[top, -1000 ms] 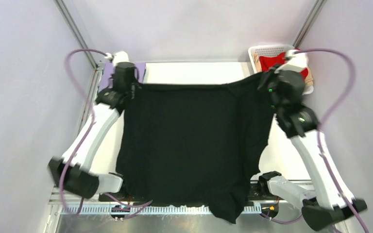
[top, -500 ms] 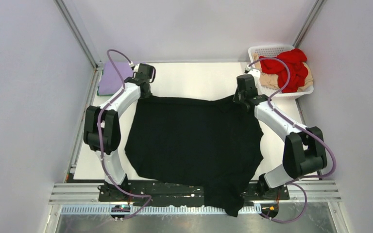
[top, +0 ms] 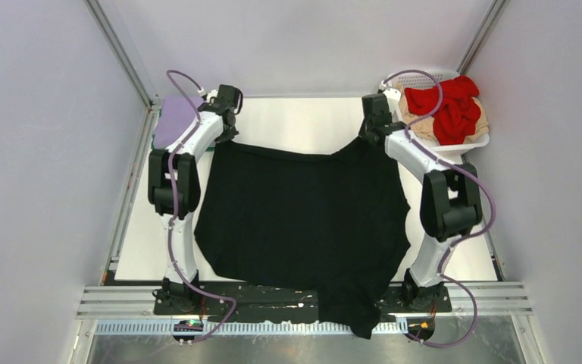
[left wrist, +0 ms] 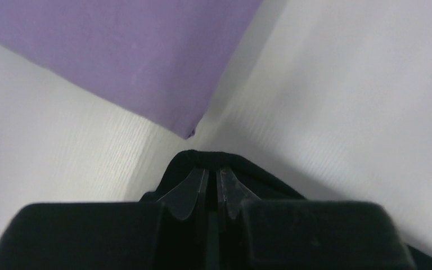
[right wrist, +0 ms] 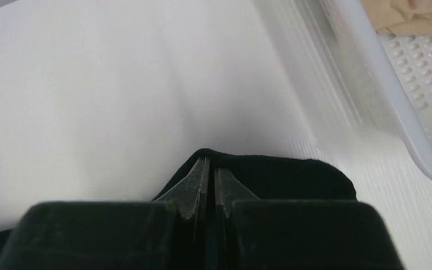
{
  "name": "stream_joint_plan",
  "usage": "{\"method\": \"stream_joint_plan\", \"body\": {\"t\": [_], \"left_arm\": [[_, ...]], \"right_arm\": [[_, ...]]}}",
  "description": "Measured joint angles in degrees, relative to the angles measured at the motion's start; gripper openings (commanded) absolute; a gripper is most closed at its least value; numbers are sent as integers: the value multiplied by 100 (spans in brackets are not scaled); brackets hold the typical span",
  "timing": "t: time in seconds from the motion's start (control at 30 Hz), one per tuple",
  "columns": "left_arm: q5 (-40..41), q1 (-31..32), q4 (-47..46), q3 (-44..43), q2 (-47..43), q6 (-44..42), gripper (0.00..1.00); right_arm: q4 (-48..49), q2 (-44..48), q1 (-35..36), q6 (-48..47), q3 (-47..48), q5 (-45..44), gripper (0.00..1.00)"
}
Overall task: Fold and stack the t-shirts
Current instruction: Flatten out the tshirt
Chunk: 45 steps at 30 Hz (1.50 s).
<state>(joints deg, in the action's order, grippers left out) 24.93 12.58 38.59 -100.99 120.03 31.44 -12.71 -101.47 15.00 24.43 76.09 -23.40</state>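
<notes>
A black t-shirt lies spread over the white table, and its near hem hangs over the front edge. My left gripper is shut on its far left corner, seen as black fabric wrapped round the jaws. My right gripper is shut on the far right corner, with the jaws nearly touching. A folded lavender t-shirt lies at the far left, also in the left wrist view. A red t-shirt and a beige one sit in the basket. A green edge shows under the lavender shirt.
The white lattice basket stands at the far right corner, close beside my right gripper; its wall shows in the right wrist view. Grey walls and metal posts enclose the table. Both arms stretch along the shirt's sides.
Both arms have reached farther back and come down, carrying the shirt's far edge toward the back of the table. The shirt went from hanging high to lying flat.
</notes>
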Motion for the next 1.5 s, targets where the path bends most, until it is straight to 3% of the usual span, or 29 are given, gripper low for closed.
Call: {"method": "stream_joint_plan", "body": {"t": [0.07, 0.13, 0.2, 0.23, 0.27, 0.4, 0.6, 0.7, 1.0, 1.27, 1.5], "left_arm": [[39, -31, 387, -638, 407, 214, 42], [94, -72, 885, -1508, 901, 466, 74], [52, -133, 1268, -2369, 1335, 737, 98], [-15, -186, 1377, -2763, 1510, 848, 99], [-76, -219, 1427, -2920, 1558, 901, 99], [-315, -304, 1292, -2529, 1207, 984, 100], [-916, -149, 577, 22, -407, 988, 100], [-1261, -13, 232, 883, -1040, 990, 100], [-2317, 90, -892, 1770, -1307, 1178, 100], [-2741, 85, -1401, 1864, -944, 1357, 100], [-2889, 17, -1547, 1803, -605, 1539, 100]], "right_arm": [[-216, -483, -101, 74, 568, 26, 16], [-511, -1091, -225, 190, 1296, 63, 31], [-850, -1740, -365, 369, 2105, 175, 77], [-1038, -2100, -459, 417, 2590, 291, 97], [-1082, -2282, -516, 529, 2820, 376, 99], [-1172, -2385, -697, 476, 2809, 702, 96], [-833, -1185, -503, 400, 1106, 1296, 95], [-669, -557, -280, 398, 363, 1582, 95], [-35, -175, 52, 872, -752, 2293, 95], [358, -872, 31, 1322, -494, 2385, 95], [575, -1996, 28, 1672, 905, 2155, 96]]}}
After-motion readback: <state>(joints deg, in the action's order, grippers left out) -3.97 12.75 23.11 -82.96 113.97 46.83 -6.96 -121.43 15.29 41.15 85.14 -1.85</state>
